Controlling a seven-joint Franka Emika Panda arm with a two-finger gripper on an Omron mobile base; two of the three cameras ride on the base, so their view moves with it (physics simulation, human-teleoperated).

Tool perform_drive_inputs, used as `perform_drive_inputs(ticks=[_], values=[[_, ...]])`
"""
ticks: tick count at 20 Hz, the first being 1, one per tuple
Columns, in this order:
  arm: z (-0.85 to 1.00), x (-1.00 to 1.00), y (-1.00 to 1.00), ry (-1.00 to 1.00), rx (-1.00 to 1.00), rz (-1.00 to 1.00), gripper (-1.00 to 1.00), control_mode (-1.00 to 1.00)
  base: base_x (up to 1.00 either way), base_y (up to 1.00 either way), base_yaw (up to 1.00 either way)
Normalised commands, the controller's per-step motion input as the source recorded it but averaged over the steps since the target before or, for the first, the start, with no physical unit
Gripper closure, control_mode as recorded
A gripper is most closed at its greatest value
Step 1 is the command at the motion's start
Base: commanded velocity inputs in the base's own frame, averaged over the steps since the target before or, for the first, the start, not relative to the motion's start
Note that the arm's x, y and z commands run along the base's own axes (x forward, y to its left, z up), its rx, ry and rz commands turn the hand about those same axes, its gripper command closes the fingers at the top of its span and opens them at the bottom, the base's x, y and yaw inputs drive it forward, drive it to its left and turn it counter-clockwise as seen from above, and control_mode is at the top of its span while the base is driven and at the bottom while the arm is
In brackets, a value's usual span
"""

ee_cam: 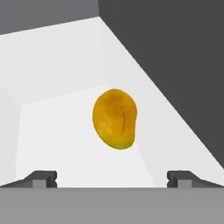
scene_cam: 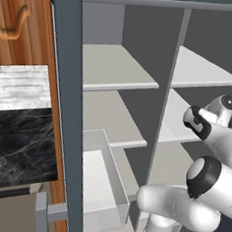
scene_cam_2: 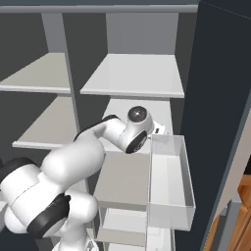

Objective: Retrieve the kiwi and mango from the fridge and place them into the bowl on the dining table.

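Gripper [ee_cam: 112,179]: standing wide open, nothing between its jaws; the two dark tips are showing well apart at the bottom of the hand view, pointing straight at the fruit.

Mango [ee_cam: 114,118]: lying in a white-walled bin inside the fridge [scene_cam: 64,109], ahead of the fingertips and centred between them, apart from them, not yet touched. A dark wall is running close along one side of it.

Arm: reaching from the base into the open fridge, wrist sitting over the middle shelf level beside a white door bin [scene_cam_2: 169,181].

Shelves [scene_cam: 116,68]: light grey, sitting bare in both base views.

Progress, as I am judging it: the job is sitting at its early part. The mango is waiting to be grasped, lifted out and carried over. Whether the kiwi has been dealt with cannot be told from here.
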Motion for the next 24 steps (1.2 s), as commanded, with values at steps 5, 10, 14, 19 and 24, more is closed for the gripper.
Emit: perform_drive_inputs(ticks=[5, 10, 14, 19, 24], values=[[-0.08, 0.17, -0.11, 0.00, 0.00, 0.00, -1.00, -1.00, 0.00, 0.00, 0.00], [-0.17, 0.20, -0.07, 0.00, 0.00, 0.00, -1.00, -1.00, 0.00, 0.00, 0.00], [-0.18, 0.29, -0.04, 0.00, 0.00, 0.00, -1.00, -1.00, 0.00, 0.00, 0.00], [-0.13, 0.34, -0.06, 0.00, 0.00, 0.00, -1.00, -1.00, 0.00, 0.00, 0.00], [-0.11, 0.24, -0.10, 0.00, 0.00, 0.00, -1.00, -1.00, 0.00, 0.00, 0.00]])
